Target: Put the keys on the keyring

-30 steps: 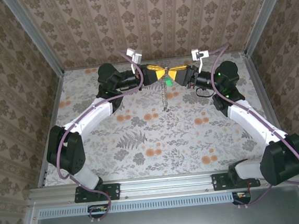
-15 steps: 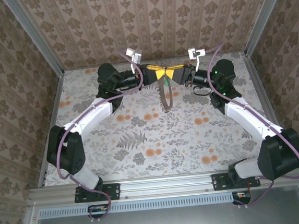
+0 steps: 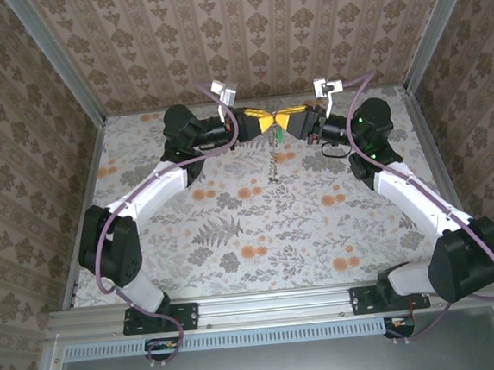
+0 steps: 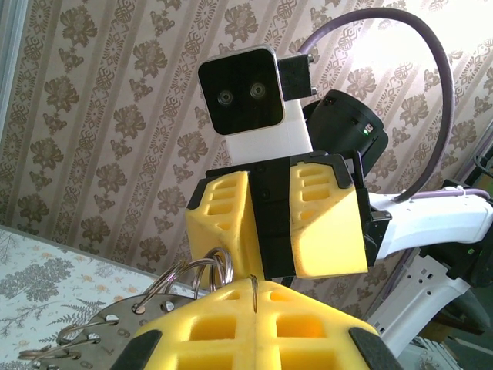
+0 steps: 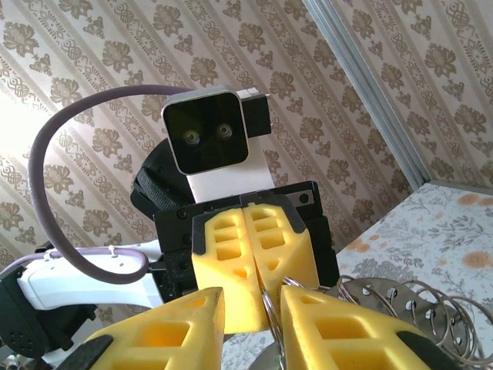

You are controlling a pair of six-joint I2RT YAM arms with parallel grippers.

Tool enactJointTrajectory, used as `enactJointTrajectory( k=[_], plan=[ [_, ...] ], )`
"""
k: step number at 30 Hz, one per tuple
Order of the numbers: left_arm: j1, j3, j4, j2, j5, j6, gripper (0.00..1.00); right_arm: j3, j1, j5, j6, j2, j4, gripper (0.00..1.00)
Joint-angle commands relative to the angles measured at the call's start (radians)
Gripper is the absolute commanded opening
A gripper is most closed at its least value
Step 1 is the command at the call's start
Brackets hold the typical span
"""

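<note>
One keyring (image 3: 272, 158), top between both jaws

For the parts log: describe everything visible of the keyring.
The keyring looks like silvery metal. It has several thin wire split rings and a flat grey plate punched with round holes, with more rings hooked along it. It is held in the air above the far middle of the table, and part of it dangles like a chain below the two meeting grippers. The left gripper is shut on one wire loop. A ring loop stands in the gap between the parted fingers of the right gripper.
</note>
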Motion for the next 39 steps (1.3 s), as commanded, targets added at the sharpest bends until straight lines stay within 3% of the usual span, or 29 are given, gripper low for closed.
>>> enactJointTrajectory(
  k=[1, 8, 13, 19, 20, 21, 25, 26, 29, 34, 36, 39],
  plan=[
    [-0.007, 0.023, 0.056, 0.005, 0.017, -0.019, 0.0, 0.041, 0.009, -0.03, 0.01, 0.008, 0.02, 0.26],
    [-0.007, 0.029, 0.055, 0.002, 0.015, -0.018, 0.0, 0.007, 0.011, -0.041, -0.012, 0.006, 0.0, 0.24],
    [-0.007, 0.032, 0.052, 0.003, 0.014, -0.018, 0.0, -0.016, 0.01, -0.039, -0.025, -0.006, -0.008, 0.0],
    [-0.006, 0.038, 0.04, 0.005, 0.012, -0.02, 0.0, 0.016, 0.009, -0.054, -0.062, -0.01, -0.048, 0.0],
    [-0.003, 0.041, 0.027, 0.003, 0.007, -0.015, 0.03, 0.028, 0.006, -0.059, -0.086, -0.013, -0.077, 0.0],
    [0.003, 0.043, 0.012, -0.001, 0.008, -0.006, 0.16, 0.039, 0.005, -0.062, -0.11, -0.015, -0.105, 0.0],
    [0.052, 0.036, -0.048, -0.037, 0.012, 0.036, 0.46, 0.1, -0.005, -0.088, -0.254, -0.019, -0.278, 0.0],
    [0.066, 0.041, -0.085, -0.05, 0.026, 0.064, 0.53, 0.113, -0.011, -0.099, -0.281, -0.017, -0.313, 0.0],
    [0.089, 0.101, -0.356, -0.081, 0.091, 0.241, 0.57, 0.145, -0.027, -0.141, -0.326, 0.004, -0.37, 0.0],
    [0.072, 0.316, -1.115, -0.089, 0.127, 0.833, 0.51, 0.244, -0.035, -0.215, -0.459, 0.045, -0.553, 0.0],
    [0.077, 0.349, -1.174, -0.077, 0.141, 0.873, 0.43, 0.292, -0.035, -0.246, -0.507, 0.06, -0.629, 0.0],
    [0.085, 0.365, -1.188, -0.058, 0.157, 0.885, 0.39, 0.363, -0.036, -0.293, -0.577, 0.105, -0.737, 0.0]
  ],
)
